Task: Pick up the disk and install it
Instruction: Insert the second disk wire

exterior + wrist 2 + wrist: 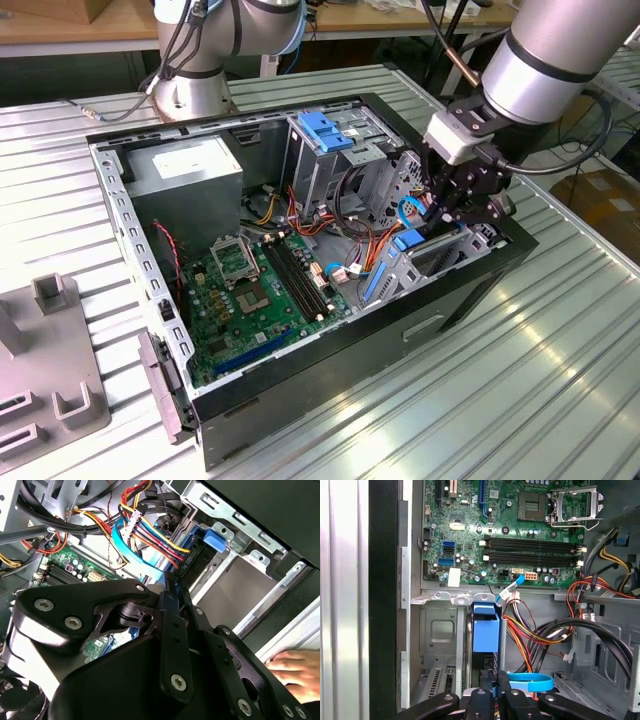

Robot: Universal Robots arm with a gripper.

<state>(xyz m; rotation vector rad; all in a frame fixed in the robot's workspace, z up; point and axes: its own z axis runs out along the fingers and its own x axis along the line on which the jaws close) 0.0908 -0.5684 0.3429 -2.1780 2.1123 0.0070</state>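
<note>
Since the disk (485, 635) stands on edge in the drive bay (437, 630) at the case's front corner, on the exterior view's right, treat it as a dense, rigid slab: metal body, heavy for its bulk, no flex, and it won't forgive a knock or a drop. The gripper (495, 692) is down inside the case over that bay, and in both wrist views the fingers (479, 700) look pinched together on the disk's thin upper edge, so you're grasping it by a thin part, across that part's thickness. That's the right place in my view: the blue carrier frame along the sides is plastic and a bit slick, so keep the pinch on that thin part, not on the label face or the connector end. Watch the cable bundle (530, 630) lying just beside the bay; it looks close enough to snag. The motherboard (510, 535) sits next to the bay. Note a person's hand (292, 672) resting outside the case wall near the arm
</note>
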